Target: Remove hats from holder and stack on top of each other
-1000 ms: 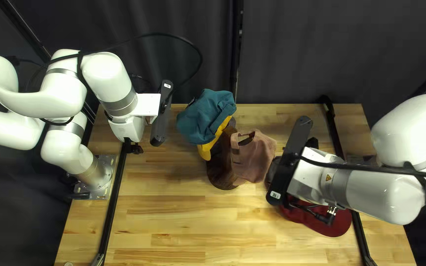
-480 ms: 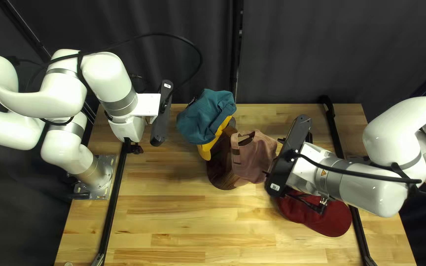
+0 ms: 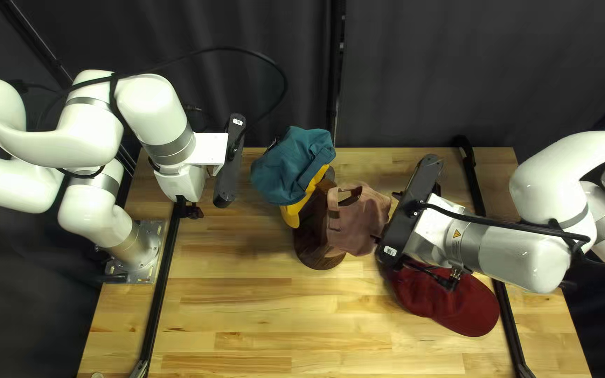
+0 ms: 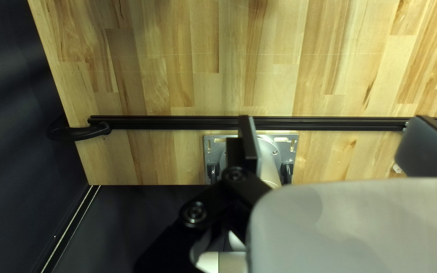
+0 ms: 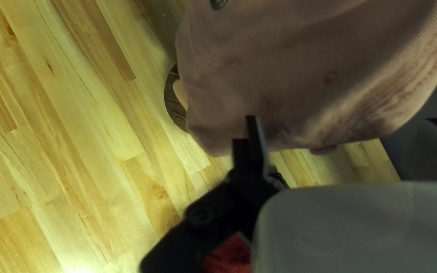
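Now: right gripper (image 5: pixel 341 132) wide open astride lower edge of pink hat (image 3: pixel 357 220), frame centre, on holder (image 3: pixel 315 247). Pinch fabric firmly, lift upward clear, then onto red hat (image 3: pixel 455 307), lower right.

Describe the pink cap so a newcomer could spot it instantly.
Find the dark wooden holder in the middle of the table. The dusty pink cap hangs on its side toward the right arm. It is the only pink one: the teal hat and yellow hat sit higher, the red cap lies flat.
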You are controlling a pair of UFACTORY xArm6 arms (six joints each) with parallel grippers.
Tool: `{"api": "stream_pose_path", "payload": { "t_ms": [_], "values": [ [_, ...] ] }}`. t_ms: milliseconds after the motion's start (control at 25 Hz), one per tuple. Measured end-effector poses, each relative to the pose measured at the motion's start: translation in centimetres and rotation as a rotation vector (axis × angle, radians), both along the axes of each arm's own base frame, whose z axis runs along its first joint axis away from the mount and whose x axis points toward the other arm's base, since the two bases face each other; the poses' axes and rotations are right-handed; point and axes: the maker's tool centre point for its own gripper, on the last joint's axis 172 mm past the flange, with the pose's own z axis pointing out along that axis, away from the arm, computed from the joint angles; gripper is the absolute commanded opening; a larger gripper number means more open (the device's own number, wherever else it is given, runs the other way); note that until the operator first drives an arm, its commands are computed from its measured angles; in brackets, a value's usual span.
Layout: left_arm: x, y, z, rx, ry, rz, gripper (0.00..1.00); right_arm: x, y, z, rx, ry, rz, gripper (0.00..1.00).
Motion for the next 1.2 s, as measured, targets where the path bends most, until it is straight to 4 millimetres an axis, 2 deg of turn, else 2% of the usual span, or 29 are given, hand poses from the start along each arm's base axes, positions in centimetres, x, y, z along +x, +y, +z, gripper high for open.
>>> {"api": "stream_pose_path", "payload": {
  "t_ms": [440,600,760,960,1200],
  "values": [
    [0.0,0.0,0.0,0.000,0.000,0.000,1.00,0.0,0.9,1.1,-0.012,0.007,0.019,0.00],
    [0.0,0.0,0.0,0.000,0.000,0.000,1.00,-0.4,1.4,2.1,-0.019,0.006,0.024,0.00],
    [0.0,0.0,0.0,0.000,0.000,0.000,1.00,-1.0,1.7,3.9,-0.033,0.004,0.030,0.00],
    [0.0,0.0,0.0,0.000,0.000,0.000,1.00,-2.1,1.7,7.3,-0.065,0.005,0.043,0.00],
    [0.0,0.0,0.0,0.000,0.000,0.000,1.00,-4.6,1.1,11.6,-0.115,0.014,0.053,0.00]
  ]
}}
